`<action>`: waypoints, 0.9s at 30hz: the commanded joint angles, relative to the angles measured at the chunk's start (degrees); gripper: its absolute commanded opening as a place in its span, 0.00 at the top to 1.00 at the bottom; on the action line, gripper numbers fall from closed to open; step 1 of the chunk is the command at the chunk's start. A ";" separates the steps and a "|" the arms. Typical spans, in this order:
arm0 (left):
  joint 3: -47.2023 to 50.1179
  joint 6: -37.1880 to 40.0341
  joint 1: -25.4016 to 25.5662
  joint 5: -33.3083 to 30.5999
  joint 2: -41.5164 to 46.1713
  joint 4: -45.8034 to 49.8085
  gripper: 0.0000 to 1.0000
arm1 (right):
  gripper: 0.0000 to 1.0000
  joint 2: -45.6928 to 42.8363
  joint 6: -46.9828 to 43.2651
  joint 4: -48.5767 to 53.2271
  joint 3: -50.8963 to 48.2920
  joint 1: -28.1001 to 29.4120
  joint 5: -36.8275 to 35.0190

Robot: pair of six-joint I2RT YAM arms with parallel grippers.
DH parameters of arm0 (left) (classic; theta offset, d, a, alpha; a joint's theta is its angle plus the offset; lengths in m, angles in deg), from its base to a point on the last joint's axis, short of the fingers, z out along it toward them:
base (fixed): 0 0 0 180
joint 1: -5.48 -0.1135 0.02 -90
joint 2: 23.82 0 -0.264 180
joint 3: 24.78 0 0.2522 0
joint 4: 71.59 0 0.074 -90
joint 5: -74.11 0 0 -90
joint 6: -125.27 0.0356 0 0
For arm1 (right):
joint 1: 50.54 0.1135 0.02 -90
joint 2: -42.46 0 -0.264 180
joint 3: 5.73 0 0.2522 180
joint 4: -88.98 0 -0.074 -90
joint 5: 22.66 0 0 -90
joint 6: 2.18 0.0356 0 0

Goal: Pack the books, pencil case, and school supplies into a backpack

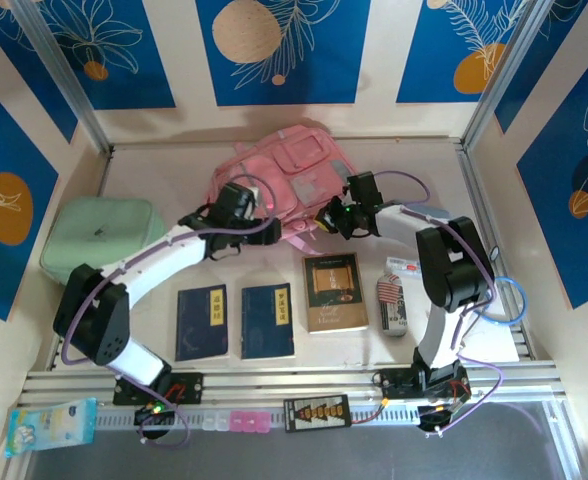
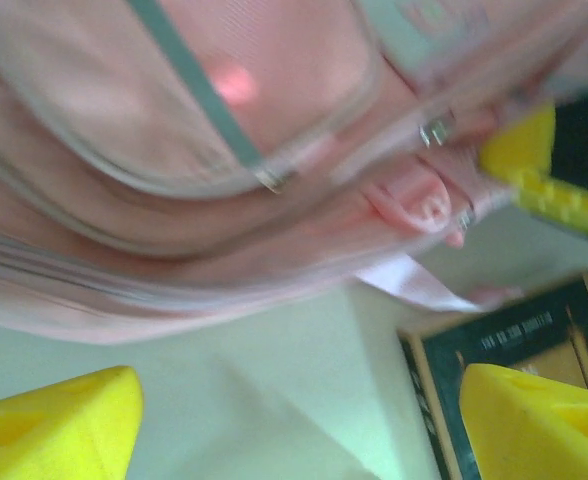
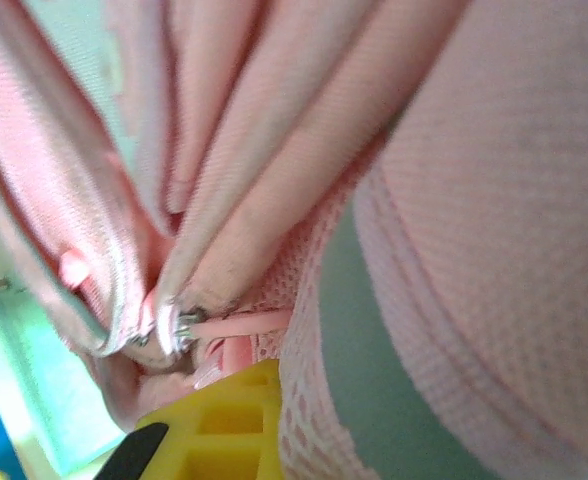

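Observation:
The pink backpack [image 1: 279,170] lies at the back middle of the table. My left gripper [image 1: 267,232] hovers at its near edge, open, its yellow fingers [image 2: 54,425] wide apart over bare table with the backpack [image 2: 224,150] just beyond. My right gripper [image 1: 327,218] is at the backpack's near right corner, shut on pink mesh fabric [image 3: 324,400] beside a zipper pull [image 3: 179,325]. Two dark blue books [image 1: 201,322] [image 1: 267,320] and a brown book [image 1: 334,290] lie in a row in front. Small school supplies [image 1: 392,300] sit to their right. The pencil case is hidden.
A large mint-green soft case [image 1: 99,240] lies at the left. A blue tissue pack [image 1: 49,425] rests on the front rail. Metal frame posts and patterned walls close in the table at the back and sides.

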 commanded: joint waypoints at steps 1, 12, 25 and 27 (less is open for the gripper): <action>0.97 1.38 3.70 -3.49 0.65 -2.95 0.23 | 0.96 -5.39 -1.09 -4.34 -0.04 1.18 4.64; -5.13 -3.65 9.65 -10.68 -4.26 -5.47 0.53 | 0.98 -8.65 2.47 -4.28 0.95 3.10 9.28; -6.58 -7.73 11.07 -15.72 -8.10 -5.76 0.77 | 0.99 -7.86 2.11 -2.29 5.27 3.45 10.86; -5.54 -7.84 11.06 -14.56 -7.89 -6.77 0.78 | 0.99 -7.43 2.27 -2.32 5.69 3.46 11.13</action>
